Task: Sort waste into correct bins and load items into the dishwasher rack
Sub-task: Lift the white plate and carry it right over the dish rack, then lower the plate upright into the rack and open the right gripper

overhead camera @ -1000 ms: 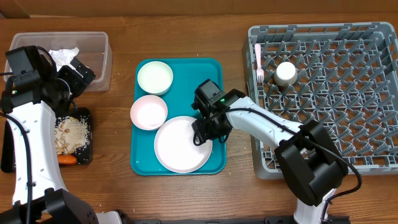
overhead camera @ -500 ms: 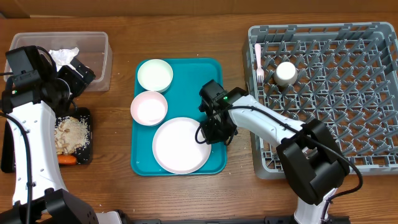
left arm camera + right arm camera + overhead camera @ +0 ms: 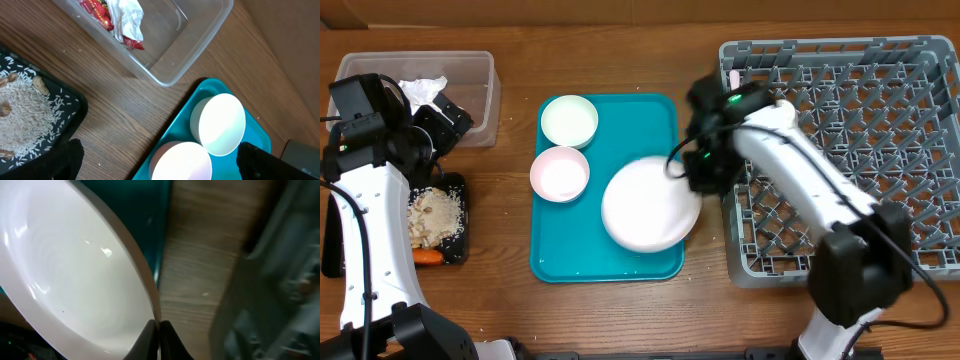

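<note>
My right gripper (image 3: 692, 172) is shut on the right rim of the white plate (image 3: 650, 205), which hangs tilted over the teal tray's right edge. In the right wrist view the fingertips (image 3: 159, 326) pinch the plate (image 3: 75, 275) rim. The grey dishwasher rack (image 3: 860, 150) lies just to the right, with a fork's (image 3: 733, 78) tip showing by my arm. A white bowl and a pink bowl stand on the tray. My left gripper (image 3: 445, 120) hangs open beside the clear tub (image 3: 470, 70), which holds a napkin (image 3: 420, 92) and a red wrapper (image 3: 100, 12).
The black tray (image 3: 466, 215) at the left holds crumbly scraps (image 3: 432, 215) and a carrot (image 3: 428, 257). The teal tray (image 3: 570, 262) sits mid-table, with a strip of wood between it and the rack (image 3: 280, 280). Both bowls (image 3: 220, 122) (image 3: 182, 162) show between the left fingers.
My right gripper has closed on the plate's rim and carried it up and to the right, toward the rack. The left arm has not moved.
</note>
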You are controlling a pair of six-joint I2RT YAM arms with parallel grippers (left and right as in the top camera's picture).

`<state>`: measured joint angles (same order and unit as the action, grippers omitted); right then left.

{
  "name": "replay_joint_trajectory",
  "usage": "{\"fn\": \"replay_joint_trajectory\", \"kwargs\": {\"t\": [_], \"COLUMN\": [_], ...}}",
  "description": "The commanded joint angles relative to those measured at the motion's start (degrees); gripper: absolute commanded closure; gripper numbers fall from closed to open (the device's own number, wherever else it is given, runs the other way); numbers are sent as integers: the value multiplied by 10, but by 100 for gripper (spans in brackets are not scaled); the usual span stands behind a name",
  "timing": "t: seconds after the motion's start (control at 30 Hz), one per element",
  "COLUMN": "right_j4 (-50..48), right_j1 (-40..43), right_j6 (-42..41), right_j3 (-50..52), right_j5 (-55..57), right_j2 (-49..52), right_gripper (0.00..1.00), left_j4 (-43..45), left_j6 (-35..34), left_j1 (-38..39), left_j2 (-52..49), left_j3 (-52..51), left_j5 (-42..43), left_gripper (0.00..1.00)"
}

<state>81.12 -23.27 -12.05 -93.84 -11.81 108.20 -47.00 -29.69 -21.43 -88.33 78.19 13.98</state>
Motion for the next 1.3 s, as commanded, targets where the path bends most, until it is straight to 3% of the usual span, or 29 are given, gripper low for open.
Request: {"fn": "replay_joint_trajectory", "kwargs": {"t": [0.0,0.2,0.47,0.73,1.27], "right_j4": [34,19,-123,-200,-302], "right_j1": [74,230,352,418,422], "right_j6": [2,3,38,103,284], "right_j3": [-85,-214,-216,-216,-216], "right_j5": [68,175,419,478,508], "right_j2": [-49,-54,-52,-49,68], "right_gripper": [96,96,96,96,96], "left_j4": [1,1,1,1,1], "left_j6": [-3,-3,-3,-3,-3], "left_j1": [-3,-3,-3,-3,-3], "left_j2": [-3,-3,-3,-3,-3], "left_j3": [4,4,4,4,4], "left_j5": [5,5,5,5,5], "left_gripper": [0,0,0,0,0]}}
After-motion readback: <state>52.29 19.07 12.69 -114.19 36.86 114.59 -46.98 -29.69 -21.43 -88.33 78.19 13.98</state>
